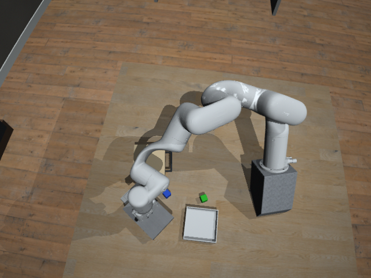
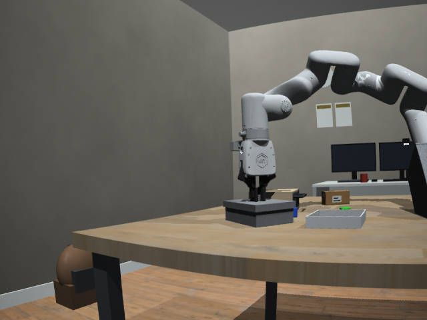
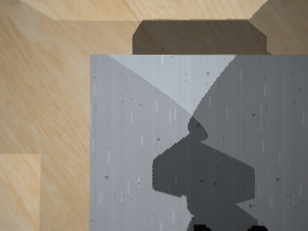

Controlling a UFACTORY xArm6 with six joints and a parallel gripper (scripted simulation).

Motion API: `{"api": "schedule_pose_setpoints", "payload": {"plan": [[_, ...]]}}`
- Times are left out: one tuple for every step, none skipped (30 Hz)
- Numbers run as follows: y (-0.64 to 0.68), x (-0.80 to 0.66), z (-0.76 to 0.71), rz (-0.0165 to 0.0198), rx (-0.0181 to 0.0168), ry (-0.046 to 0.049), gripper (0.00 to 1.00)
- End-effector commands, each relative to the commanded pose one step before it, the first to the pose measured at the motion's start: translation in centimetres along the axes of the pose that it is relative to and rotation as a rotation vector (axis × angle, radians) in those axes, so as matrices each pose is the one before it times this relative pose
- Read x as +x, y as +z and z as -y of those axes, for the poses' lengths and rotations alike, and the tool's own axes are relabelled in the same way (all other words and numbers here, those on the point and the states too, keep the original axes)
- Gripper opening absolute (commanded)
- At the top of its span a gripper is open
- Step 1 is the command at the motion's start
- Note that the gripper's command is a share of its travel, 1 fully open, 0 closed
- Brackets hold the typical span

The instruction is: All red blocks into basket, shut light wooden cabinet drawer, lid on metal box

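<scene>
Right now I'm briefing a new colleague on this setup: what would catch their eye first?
The white arm arching over the table, its gripper shut on the lid's handle atop the grey metal box near the table's front-left. Next, the pale basket beside the box holds no blocks, while a blue block and a green block lie loose behind it.

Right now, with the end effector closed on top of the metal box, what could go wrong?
1. The end effector grips something small on the lid; the grip could slip during lifting.
2. The blue block lies close beside the metal box; a swinging lid might knock it.
3. The basket is near, too.
</scene>
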State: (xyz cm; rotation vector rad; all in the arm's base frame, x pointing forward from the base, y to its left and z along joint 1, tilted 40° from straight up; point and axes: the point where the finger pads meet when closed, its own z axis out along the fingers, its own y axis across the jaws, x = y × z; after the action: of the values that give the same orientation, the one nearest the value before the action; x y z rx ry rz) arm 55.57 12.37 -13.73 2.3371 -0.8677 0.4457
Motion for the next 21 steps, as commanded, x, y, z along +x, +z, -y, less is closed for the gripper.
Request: {"api": "schedule_pose_setpoints", "payload": {"plan": [[-1.206, 0.254, 0.3, -0.00342, 0.01, 0.00326, 0.0], [-0.259, 0.0, 0.0, 0.0, 0.0, 0.0, 0.0], [-0.278, 0.0, 0.0, 0.0, 0.0, 0.0, 0.0], [-0.295, 0.0, 0.0, 0.0, 0.0, 0.0, 0.0], [-0.312, 0.0, 0.0, 0.0, 0.0, 0.0, 0.0], [-0.329, 0.0, 0.0, -0.00001, 0.0, 0.0, 0.0], [-0.344, 0.0, 0.0, 0.0, 0.0, 0.0, 0.0], [0.0, 0.0, 0.0, 0.0, 0.0, 0.0, 0.0], [0.0, 0.0, 0.0, 0.0, 0.0, 0.0, 0.0], [-0.358, 0.0, 0.0, 0.00001, 0.0, 0.0, 0.0], [-0.374, 0.0, 0.0, -0.00001, 0.0, 0.0, 0.0], [-0.382, 0.0, 0.0, 0.0, 0.0, 0.0, 0.0], [-0.385, 0.0, 0.0, 0.0, 0.0, 0.0, 0.0], [-0.384, 0.0, 0.0, 0.00001, 0.0, 0.0, 0.0], [-0.379, 0.0, 0.0, 0.0, 0.0, 0.0, 0.0], [-0.375, 0.0, 0.0, 0.0, 0.0, 0.0, 0.0], [-0.369, 0.0, 0.0, 0.0, 0.0, 0.0, 0.0], [-0.362, 0.0, 0.0, 0.00001, 0.0, 0.0, 0.0], [-0.352, 0.0, 0.0, 0.0, 0.0, 0.0, 0.0], [-0.342, 0.0, 0.0, 0.0, 0.0, 0.0, 0.0], [-0.332, 0.0, 0.0, 0.00001, 0.0, 0.0, 0.0]]}}
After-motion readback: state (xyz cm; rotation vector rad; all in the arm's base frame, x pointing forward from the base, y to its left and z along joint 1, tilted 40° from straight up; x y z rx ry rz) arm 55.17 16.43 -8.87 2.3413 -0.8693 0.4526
